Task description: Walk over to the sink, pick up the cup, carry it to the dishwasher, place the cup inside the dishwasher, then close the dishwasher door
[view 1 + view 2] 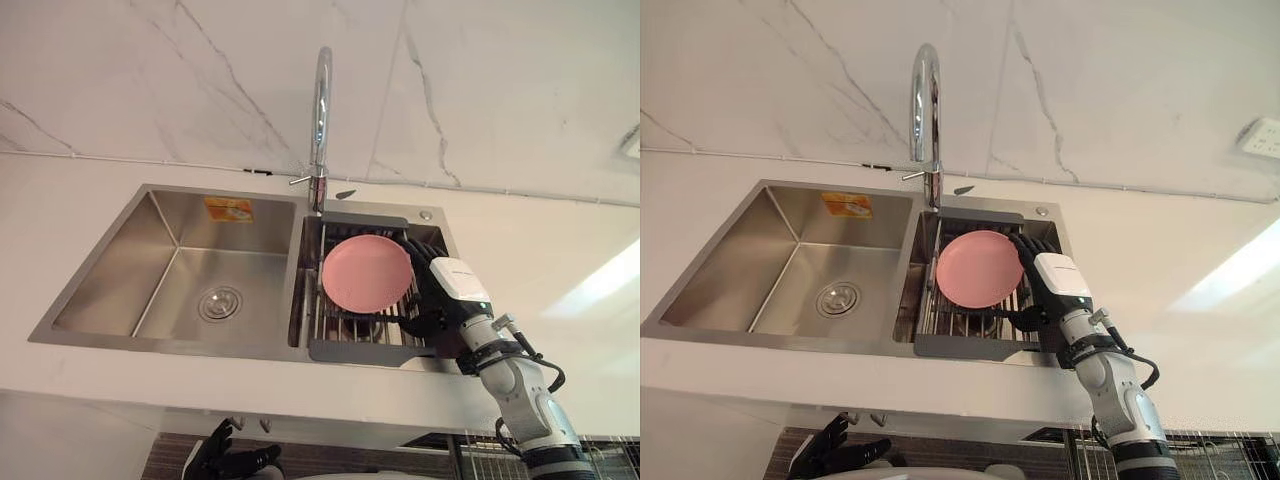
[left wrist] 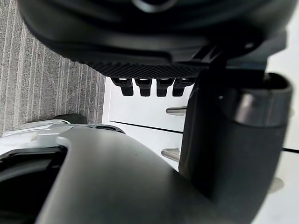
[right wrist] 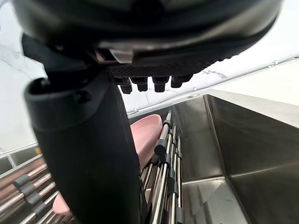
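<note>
**Surface finishes at the sink**
Sink (image 1: 120,270): brushed steel, satin sheen. Faucet (image 1: 320,110), beyond the right robot hand (image 1: 450,290): polished chrome, mirror-bright. Plate (image 1: 366,272), just beside that hand: smooth matt pink, plastic-looking. Rack (image 3: 168,158) beneath it: bare metal rods with dark sleeves. Bench (image 1: 560,260): glossy white. Wall (image 1: 200,80): polished, marble-veined. Hand shell: matt black with a glossy white cover.

A domestic kitchen. A two-bowl stainless-steel sink (image 1: 120,290) is set into a white worktop (image 1: 550,250) beneath a tall curved tap (image 1: 320,110). The wall (image 1: 150,70) behind is clad in veined, marble-like panels and bears a socket (image 1: 1262,137). A wire draining rack (image 1: 345,325) in the right bowl carries a pink plate (image 1: 366,273); white cabinet fronts (image 2: 140,112) with metal handles show below
</note>
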You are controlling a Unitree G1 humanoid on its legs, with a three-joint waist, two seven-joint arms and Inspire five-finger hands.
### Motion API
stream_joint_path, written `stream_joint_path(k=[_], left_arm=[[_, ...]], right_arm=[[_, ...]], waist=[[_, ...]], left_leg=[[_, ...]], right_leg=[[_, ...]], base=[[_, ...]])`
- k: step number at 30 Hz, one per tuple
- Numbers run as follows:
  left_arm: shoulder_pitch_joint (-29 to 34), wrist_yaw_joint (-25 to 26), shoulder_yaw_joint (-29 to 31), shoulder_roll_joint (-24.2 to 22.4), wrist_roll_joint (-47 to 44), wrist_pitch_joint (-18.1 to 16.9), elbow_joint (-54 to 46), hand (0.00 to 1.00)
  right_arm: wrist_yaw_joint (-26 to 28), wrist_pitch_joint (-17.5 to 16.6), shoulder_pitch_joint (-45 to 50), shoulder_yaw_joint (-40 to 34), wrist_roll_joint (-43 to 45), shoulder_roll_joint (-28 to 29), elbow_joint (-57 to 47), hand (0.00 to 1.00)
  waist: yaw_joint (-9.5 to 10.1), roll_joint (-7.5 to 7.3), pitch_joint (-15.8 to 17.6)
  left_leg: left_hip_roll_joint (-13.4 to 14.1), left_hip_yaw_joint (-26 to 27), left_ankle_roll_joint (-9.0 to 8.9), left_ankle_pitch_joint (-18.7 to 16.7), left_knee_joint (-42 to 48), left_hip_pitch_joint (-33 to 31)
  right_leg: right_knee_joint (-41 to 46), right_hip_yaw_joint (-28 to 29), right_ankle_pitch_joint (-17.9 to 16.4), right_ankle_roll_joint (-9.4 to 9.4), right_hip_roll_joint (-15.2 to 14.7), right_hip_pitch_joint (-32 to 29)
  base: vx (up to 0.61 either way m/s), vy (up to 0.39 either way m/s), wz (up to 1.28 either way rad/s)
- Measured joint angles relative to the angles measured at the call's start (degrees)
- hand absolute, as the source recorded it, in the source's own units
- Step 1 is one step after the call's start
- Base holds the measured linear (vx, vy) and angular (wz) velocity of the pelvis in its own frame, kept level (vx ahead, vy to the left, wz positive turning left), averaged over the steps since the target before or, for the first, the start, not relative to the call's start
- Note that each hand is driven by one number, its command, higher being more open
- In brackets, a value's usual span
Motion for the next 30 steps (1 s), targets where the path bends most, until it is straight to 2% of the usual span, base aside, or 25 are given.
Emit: stream_joint_path(k=[10,18,23,30], left_arm=[[0.13,-0.01,0.06,0.04,0.10,0.04,-1.15,1.00],[0.14,-0.06,0.10,0.02,0.19,0.10,-2.12,1.00],[0.13,-0.16,0.15,0.00,0.19,0.33,-2.49,1.00],[0.16,-0.68,0.76,-0.20,0.19,0.66,-3.68,1.00]], right_arm=[[-2.41,0.35,-3.86,2.22,-9.51,-0.78,2.59,1.00],[-3.56,2.19,-5.11,3.81,-16.35,-0.80,4.81,1.00],[-4.25,4.59,-7.50,4.54,-20.74,-0.80,7.56,1.00],[-5.01,5.64,-8.78,5.89,-25.27,-0.80,8.93,1.00]], waist=[[0.81,-0.27,0.10],[1.79,-0.34,0.14],[2.08,-0.35,0.15],[2.37,-0.39,0.26]], left_leg=[[0.25,-0.74,0.05,-1.61,3.36,-1.50],[0.66,-1.27,0.28,-3.49,7.36,-3.54],[0.92,-1.96,0.60,-5.03,10.64,-5.38],[1.57,-2.44,0.42,-6.89,13.58,-6.80]], right_leg=[[-0.17,-0.72,0.01,0.01,0.00,0.50],[-0.19,-1.09,-0.07,-0.13,0.08,0.57],[-0.22,-1.63,-0.09,-0.18,0.13,0.65],[-0.41,-2.02,-0.09,-0.30,0.62,1.06]], base=[[0.00,0.000,0.03],[-0.01,0.004,0.02],[-0.04,0.013,0.06],[-0.02,-0.001,0.02]])
